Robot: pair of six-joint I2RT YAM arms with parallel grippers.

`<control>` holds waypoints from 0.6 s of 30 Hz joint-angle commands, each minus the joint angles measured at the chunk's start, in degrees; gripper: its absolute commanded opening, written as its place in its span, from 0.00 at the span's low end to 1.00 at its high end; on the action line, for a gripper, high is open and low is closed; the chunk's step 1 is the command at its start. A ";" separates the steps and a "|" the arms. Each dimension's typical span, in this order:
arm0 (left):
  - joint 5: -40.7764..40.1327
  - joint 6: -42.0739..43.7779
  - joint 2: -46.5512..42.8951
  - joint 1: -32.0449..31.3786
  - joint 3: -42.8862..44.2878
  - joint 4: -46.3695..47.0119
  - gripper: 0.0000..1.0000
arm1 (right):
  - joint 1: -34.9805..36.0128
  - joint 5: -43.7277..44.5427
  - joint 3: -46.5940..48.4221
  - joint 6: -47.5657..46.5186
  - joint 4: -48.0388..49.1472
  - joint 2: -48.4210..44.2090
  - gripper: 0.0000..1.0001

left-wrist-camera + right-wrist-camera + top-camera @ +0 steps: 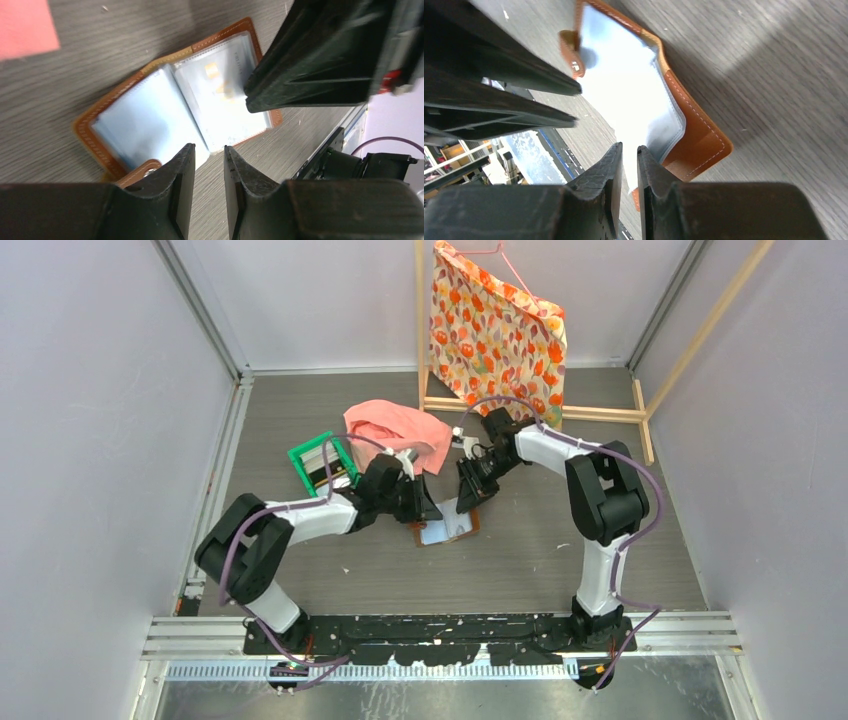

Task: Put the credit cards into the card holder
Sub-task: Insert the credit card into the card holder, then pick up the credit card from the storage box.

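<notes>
Bolted along the near edge of the desk point(540, 560), the black base plate point(430, 625) is being shown closest in the overhead view, and both arms are being reached inward from it. The card holder point(447, 530) is being shown lying open and flat at mid-desk. The left pincer point(425, 508) and the right pincer point(470, 498) are being held over its far part, one from each side, tips close together. Behind them a pink cloth point(400, 430) is being seen crumpled, with a green tray point(315, 455) just to its left. A flowered cloth point(495, 330) is being hung on a wooden frame point(600, 412) at the back.

From the left wrist, the left pincer is being shown released: its fingers are being held slightly apart, with nothing between them, just above the holder's edge beside the snap tab point(142, 170). Two pale pocket pages are being displayed spread open. A card point(220, 107) with gold marks is being seen, blurred, through the right-hand page. The right pincer's tip is being held at that page; contact cannot be told.

From the right wrist, only a narrow slit is being shown between the right pincer's fingers. A pale page is being seen running toward that slit, and whether it is being grasped cannot be told.
</notes>
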 commanded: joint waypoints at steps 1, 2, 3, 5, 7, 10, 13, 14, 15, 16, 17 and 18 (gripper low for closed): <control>-0.56 6.74 -7.49 2.82 2.79 -6.32 0.30 | 0.69 3.00 2.44 -0.55 -1.42 1.39 0.22; -1.36 8.81 -9.40 3.40 3.72 -8.49 0.30 | 0.83 3.42 2.51 -0.52 -1.51 1.58 0.22; -2.42 11.04 -11.01 4.17 4.72 -11.37 0.31 | 0.88 3.73 2.72 -0.50 -1.60 1.70 0.22; -4.66 16.28 -13.63 5.70 7.26 -17.63 0.32 | 1.03 3.76 2.88 -0.58 -1.79 1.95 0.22; -7.94 22.04 -15.55 7.42 10.33 -24.48 0.36 | 1.13 3.54 2.94 -0.66 -1.92 1.94 0.22; -13.85 31.53 -16.20 10.48 16.18 -35.17 0.46 | 1.21 2.97 3.10 -0.85 -2.06 1.61 0.22; -18.57 38.33 -15.03 13.57 20.70 -44.06 0.48 | 1.21 2.16 3.27 -1.02 -2.29 1.39 0.22; -20.34 41.03 -14.56 14.60 21.83 -46.29 0.48 | 1.26 1.89 3.19 -1.02 -2.29 1.39 0.22; -21.61 44.42 -14.09 15.26 22.90 -48.18 0.48 | 1.24 1.71 3.30 -1.03 -2.32 1.35 0.22; -25.48 48.28 -13.39 15.55 23.99 -50.27 0.48 | 1.27 1.57 3.30 -1.03 -2.38 1.39 0.22; -28.98 52.67 -12.92 15.62 24.80 -51.38 0.48 | 1.27 1.43 3.25 -1.00 -2.34 1.39 0.22; -32.29 57.05 -12.46 15.70 25.36 -51.72 0.49 | 1.20 1.19 3.24 -1.02 -2.33 1.37 0.22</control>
